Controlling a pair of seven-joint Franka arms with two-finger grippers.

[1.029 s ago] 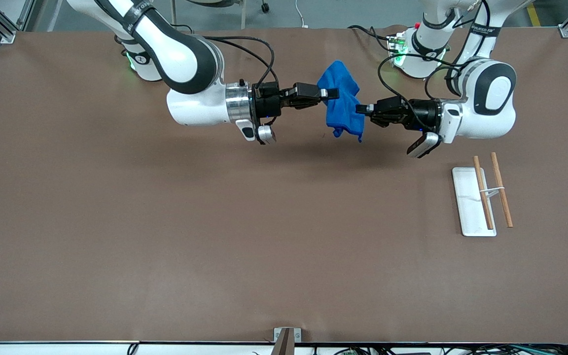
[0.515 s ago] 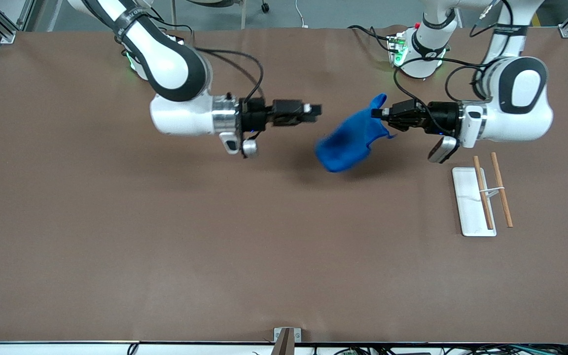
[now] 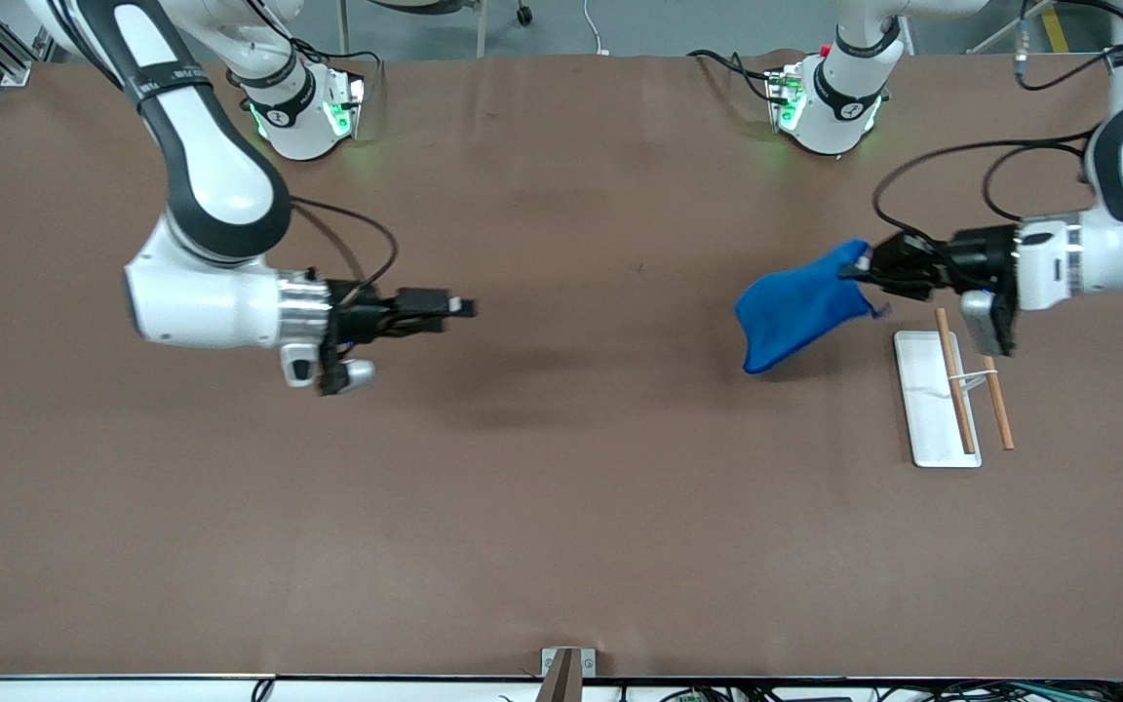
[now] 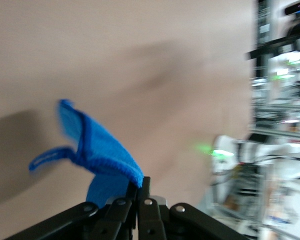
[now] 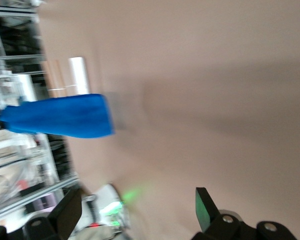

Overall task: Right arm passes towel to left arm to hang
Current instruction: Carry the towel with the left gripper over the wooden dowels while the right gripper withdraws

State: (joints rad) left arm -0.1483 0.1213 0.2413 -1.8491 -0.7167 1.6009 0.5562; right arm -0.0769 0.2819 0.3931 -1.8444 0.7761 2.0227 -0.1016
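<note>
The blue towel (image 3: pixel 800 307) hangs from my left gripper (image 3: pixel 862 270), which is shut on one corner and holds it in the air over the table beside the rack. In the left wrist view the towel (image 4: pixel 97 150) drapes from the closed gripper (image 4: pixel 140 189). My right gripper (image 3: pixel 462 307) is open and empty, over the bare table toward the right arm's end. Its fingers stand wide apart in the right wrist view (image 5: pixel 137 202), where the towel (image 5: pixel 60 119) shows farther off.
A white flat base (image 3: pixel 924 390) with two wooden rods (image 3: pixel 953 380) lies toward the left arm's end, just nearer the front camera than the left gripper. The brown table (image 3: pixel 561 507) is bare elsewhere. The arm bases stand along the table's far edge.
The right gripper let go of the towel and drew back toward its own end. The left gripper carried the towel toward the rack at the left arm's end.
</note>
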